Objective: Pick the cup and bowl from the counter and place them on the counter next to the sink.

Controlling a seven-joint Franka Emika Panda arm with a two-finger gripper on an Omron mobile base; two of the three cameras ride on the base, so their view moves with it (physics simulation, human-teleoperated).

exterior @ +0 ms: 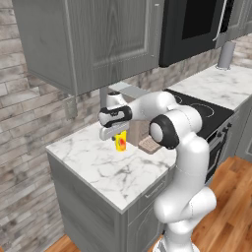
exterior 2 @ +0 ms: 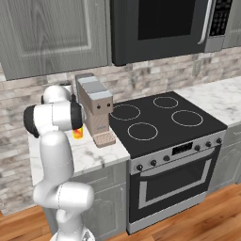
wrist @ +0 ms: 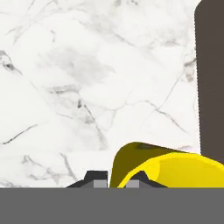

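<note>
Your unit: glossy white arm (exterior: 184, 162) of rounded, bulbous segments; dark round joint caps at elbow and wrist; pale grey hand (exterior: 114, 132) with two small dark fingertips (wrist: 97, 179).

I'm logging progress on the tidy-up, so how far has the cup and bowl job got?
Nothing looks placed yet. In hand: the pincer is shut on the rim of the yellow cup, which looks still down on the marble counter beside the coffee machine. Left: lift the cup and set it on the counter next to the sink, then fetch and place the bowl.
</note>
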